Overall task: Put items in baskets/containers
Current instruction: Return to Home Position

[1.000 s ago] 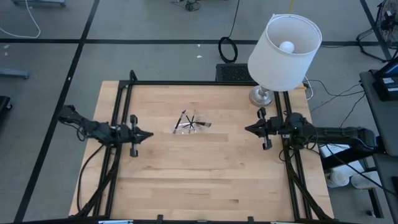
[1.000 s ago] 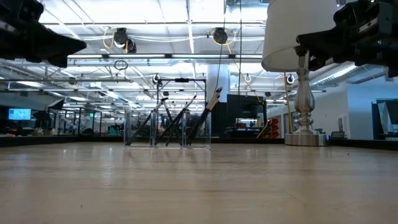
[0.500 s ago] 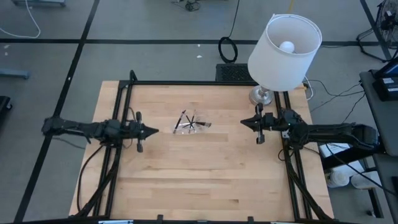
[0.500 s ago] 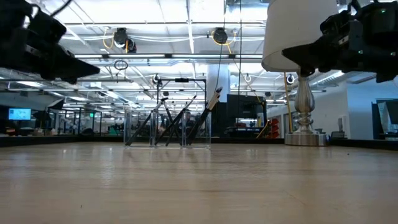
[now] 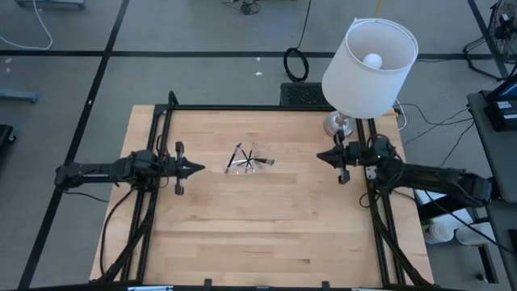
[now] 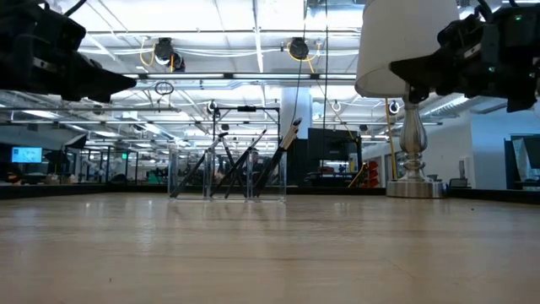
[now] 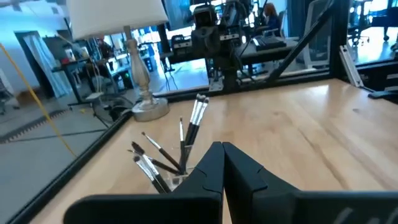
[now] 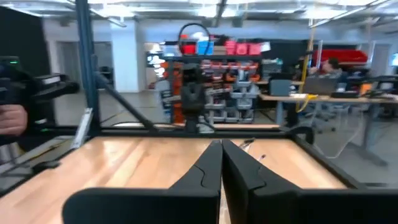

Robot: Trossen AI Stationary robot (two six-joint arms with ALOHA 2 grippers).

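Several thin dark brushes (image 5: 245, 158) stand leaning in a small clear container (image 6: 226, 176) on the table's middle, lower ends inside it; they also show in the left wrist view as brushes (image 7: 182, 144). My left gripper (image 5: 201, 168) hovers shut to the container's left, pointing level at it, holding nothing. My right gripper (image 5: 318, 157) hovers shut to its right, pointing toward the table's left, holding nothing. Both hang well above the wood, as the left gripper (image 6: 131, 82) and right gripper (image 6: 388, 71) show in the low view.
A lamp with a white shade (image 5: 370, 58) stands on a metal base (image 5: 339, 125) at the table's far right corner, just behind my right arm. A black frame (image 5: 157, 137) runs along the table's edges. Bare wood (image 5: 258, 226) lies nearer than the container.
My left arm has swung round so that it now reaches in straight from the table's left, and its gripper has shifted slightly toward the far edge. My right gripper has moved a little toward the far edge. Both have stayed shut. The brushes and container have not moved.
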